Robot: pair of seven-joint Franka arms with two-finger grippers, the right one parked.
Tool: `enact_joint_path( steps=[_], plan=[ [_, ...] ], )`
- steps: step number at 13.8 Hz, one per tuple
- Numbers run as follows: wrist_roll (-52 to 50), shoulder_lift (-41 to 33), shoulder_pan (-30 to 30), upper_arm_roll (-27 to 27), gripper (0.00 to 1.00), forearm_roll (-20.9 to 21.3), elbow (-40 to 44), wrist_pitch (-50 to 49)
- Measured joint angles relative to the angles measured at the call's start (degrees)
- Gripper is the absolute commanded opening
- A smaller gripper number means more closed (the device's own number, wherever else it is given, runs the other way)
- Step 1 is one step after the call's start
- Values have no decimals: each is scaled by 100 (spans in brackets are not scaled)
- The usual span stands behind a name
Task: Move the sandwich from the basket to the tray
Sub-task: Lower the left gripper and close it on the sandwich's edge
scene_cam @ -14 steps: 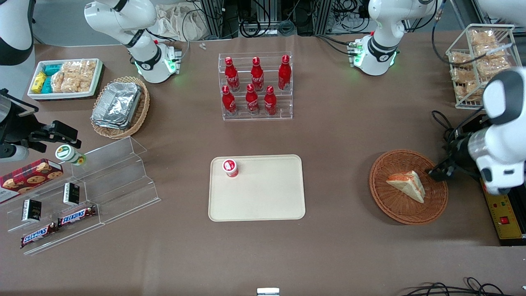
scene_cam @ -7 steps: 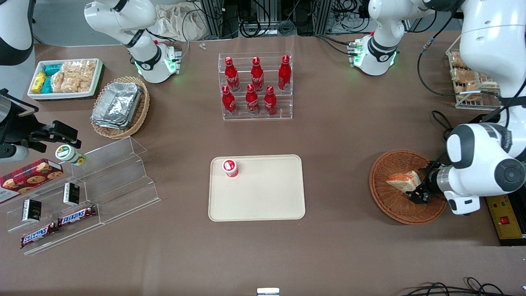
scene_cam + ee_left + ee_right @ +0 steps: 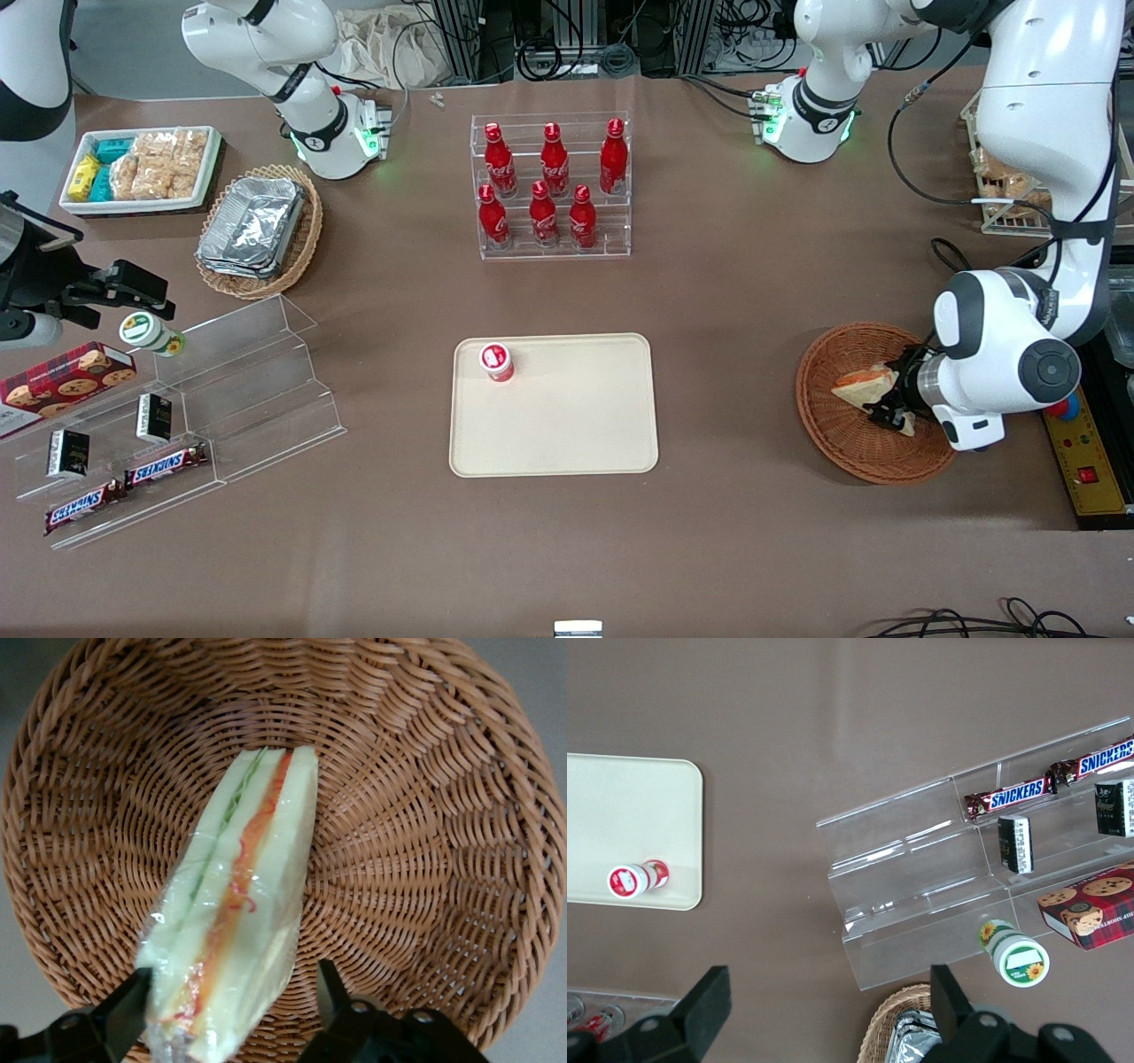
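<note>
The sandwich (image 3: 856,383), a wrapped white wedge with orange and green filling, lies in the round reddish-brown wicker basket (image 3: 811,403) toward the working arm's end of the table. My left gripper (image 3: 889,413) is low inside the basket, open, with its fingers either side of the sandwich's wide end. In the left wrist view, one finger (image 3: 124,1014) touches the sandwich (image 3: 239,921) and the other finger (image 3: 332,992) stands apart from it over the basket's weave (image 3: 425,815); the gripper (image 3: 234,981) straddles the wedge. The cream tray (image 3: 576,434) lies mid-table and also shows in the right wrist view (image 3: 620,815).
A small red-capped bottle (image 3: 497,361) stands on the tray's corner. A rack of red bottles (image 3: 554,190) is farther from the camera. A yellow control box (image 3: 1088,465) and a wire snack basket (image 3: 1005,190) flank the working arm. An acrylic shelf (image 3: 239,390) stands toward the parked arm.
The left arm came down over the basket. The gripper moved from the basket's rim down onto the sandwich's wide end and a little further across it. The sandwich has stayed in place.
</note>
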Motion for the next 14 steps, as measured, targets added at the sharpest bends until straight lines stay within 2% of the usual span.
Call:
enact_joint_path(
  steps=[1,2,5,11,14],
  plan=[
    [-2,-13,0,0,98,2,3,5],
    [-3,-35,0,0,99,3,18,19],
    [-3,-239,-1,-1,100,42,206,-166],
    [80,-1207,-5,-9,100,451,754,-2107],
    [352,-1367,74,-4,100,451,750,-2258]
  ],
)
